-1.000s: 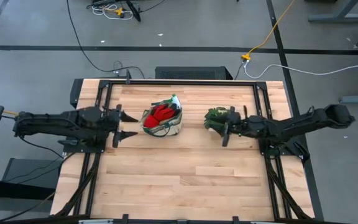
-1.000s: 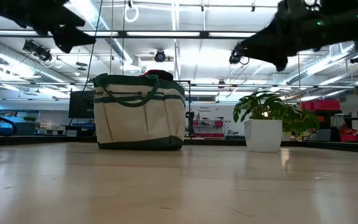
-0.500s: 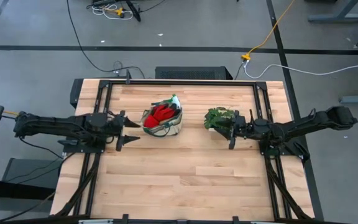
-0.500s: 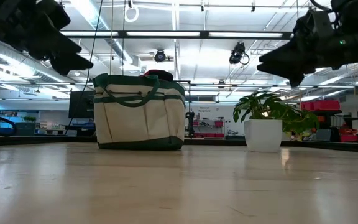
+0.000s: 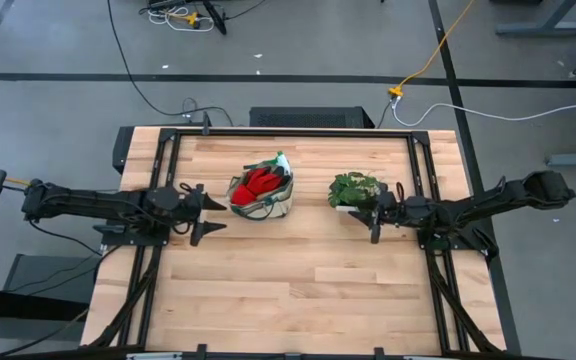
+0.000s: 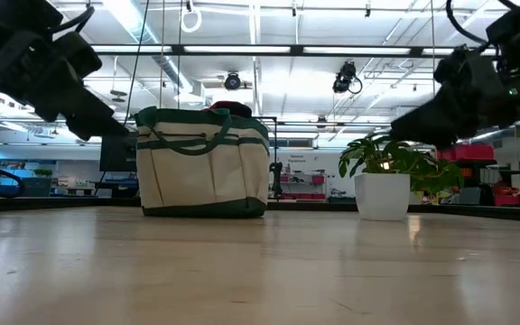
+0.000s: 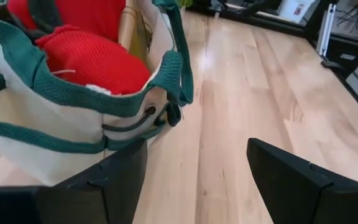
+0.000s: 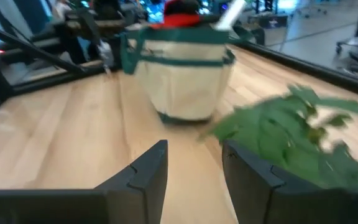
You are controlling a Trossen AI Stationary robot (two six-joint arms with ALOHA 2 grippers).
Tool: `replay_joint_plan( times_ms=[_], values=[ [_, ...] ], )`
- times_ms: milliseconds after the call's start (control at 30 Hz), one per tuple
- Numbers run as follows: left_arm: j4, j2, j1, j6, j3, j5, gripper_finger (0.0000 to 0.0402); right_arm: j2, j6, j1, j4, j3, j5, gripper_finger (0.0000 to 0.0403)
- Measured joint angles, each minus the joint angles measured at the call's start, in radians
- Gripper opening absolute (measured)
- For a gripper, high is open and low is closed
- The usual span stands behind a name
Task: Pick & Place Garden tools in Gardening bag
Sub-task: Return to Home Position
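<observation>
While both arms hang above the tabletop (image 5: 298, 290) holding nothing, the gardening bag (image 5: 261, 195) stands upright on it, toward the far middle. Red gloves (image 5: 261, 181) fill its open top, with a white nozzle (image 5: 280, 159) poking out at the far edge. The left wrist view shows a wooden handle (image 7: 128, 25) tucked inside beside the gloves. What else is inside the bag is hidden, so I cannot tell.

Left gripper (image 5: 213, 212): just beside the bag on its left, raised off the wood, pointing at the bag. Its fingers are spread wide and empty.

Right gripper (image 5: 373, 214): across from it, raised, right next to the potted plant (image 5: 356, 188) and aimed toward the bag. Its fingers are apart with a clear gap and empty.

The plant sits to the right of the bag and apart from it; the low view shows its white pot upright. Neither gripper touches the bag. In the high view the right gripper's fingers overlap the plant's leaves, and I cannot tell whether they touch.
</observation>
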Motion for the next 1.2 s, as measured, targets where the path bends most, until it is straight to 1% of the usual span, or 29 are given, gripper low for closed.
replay_joint_plan(
  times_ms=[100,233,533,633,1067,1200],
  values=[
    [0.007,0.000,0.000,0.007,0.000,0.009,0.0280,0.001,0.026,0.000,-0.028,-0.007,0.018,0.0155],
    [0.004,0.000,0.000,0.040,0.000,0.002,0.0280,0.000,0.041,0.000,-0.037,-0.007,0.001,0.0155],
    [-0.037,0.000,0.000,0.050,0.000,0.008,0.0280,0.000,-0.085,0.000,-0.039,-0.006,0.001,0.0155],
    [-0.047,0.001,0.000,0.027,0.000,0.003,0.0280,0.000,-0.084,0.000,-0.039,-0.006,0.001,0.0155],
    [-0.046,0.000,0.000,0.027,0.000,0.000,0.0280,0.000,-0.082,0.000,-0.039,-0.005,0.001,0.0155],
    [-0.046,0.000,0.000,0.027,0.000,0.000,0.0280,-0.044,-0.082,0.000,-0.040,-0.005,0.002,0.0155]
  ],
)
